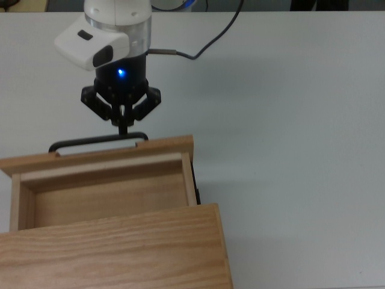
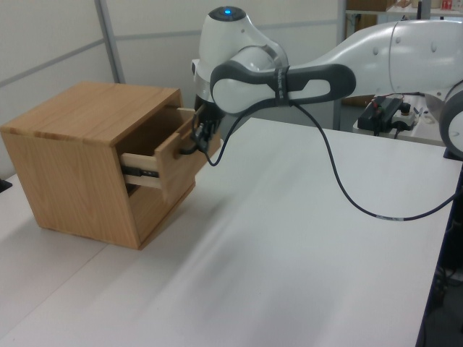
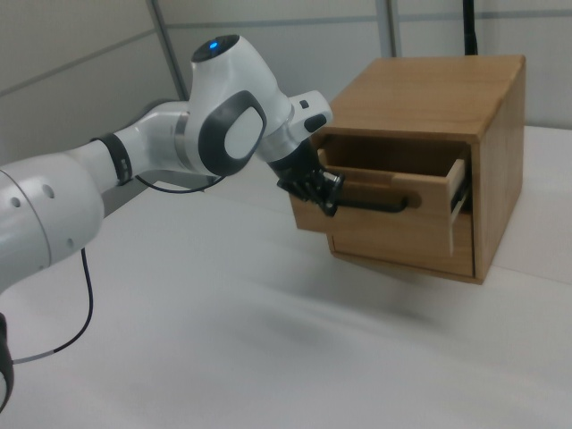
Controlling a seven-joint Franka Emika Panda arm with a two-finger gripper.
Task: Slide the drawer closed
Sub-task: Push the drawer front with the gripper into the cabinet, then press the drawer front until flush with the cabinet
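Jaws pressed together at handle (image 1: pixel 96 143), drawer (image 1: pixel 102 180) partly open, no writing visible.

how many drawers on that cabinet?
1. The drawer, partly open, sits in the upper part of the cabinet; below it is a plain wood panel with no handle. The gripper is at its handle.
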